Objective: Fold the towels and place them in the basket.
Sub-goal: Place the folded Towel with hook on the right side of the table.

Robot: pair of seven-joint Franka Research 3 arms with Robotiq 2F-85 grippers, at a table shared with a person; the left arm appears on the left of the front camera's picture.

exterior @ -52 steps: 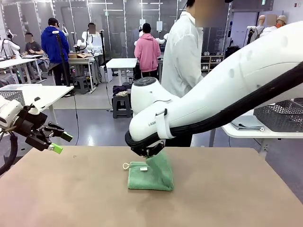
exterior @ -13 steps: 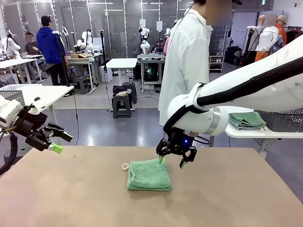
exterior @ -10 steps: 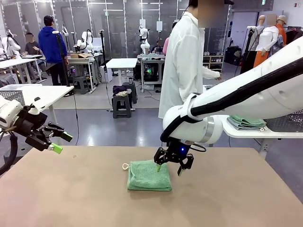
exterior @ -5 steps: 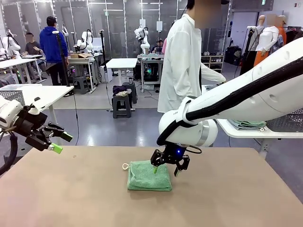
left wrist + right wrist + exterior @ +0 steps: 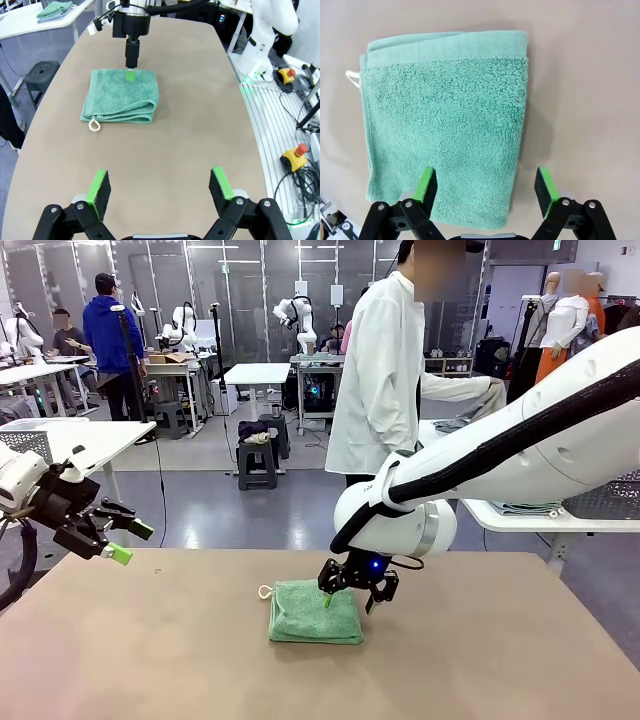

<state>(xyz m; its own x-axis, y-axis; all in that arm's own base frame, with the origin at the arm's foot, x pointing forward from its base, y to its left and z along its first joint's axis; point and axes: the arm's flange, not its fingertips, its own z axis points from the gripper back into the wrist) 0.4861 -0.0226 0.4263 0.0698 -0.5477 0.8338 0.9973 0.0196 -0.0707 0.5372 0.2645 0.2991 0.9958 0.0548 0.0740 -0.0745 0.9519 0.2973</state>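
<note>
Tan table (image 5: pixel 150 660) in a busy robot lab: a folded green towel (image 5: pixel 315 612) lies flat near its middle, loop at the left. Over the towel's far right edge hangs the right gripper (image 5: pixel 348 602), fingers spread. The left gripper (image 5: pixel 131 543), also spread, hovers at the left side. Beyond stands a person in white (image 5: pixel 385 370).

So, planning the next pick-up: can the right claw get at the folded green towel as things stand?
Probably yes: the right claw hangs open right above the green towel, one finger over the cloth, one past its edge, nothing between.
</note>
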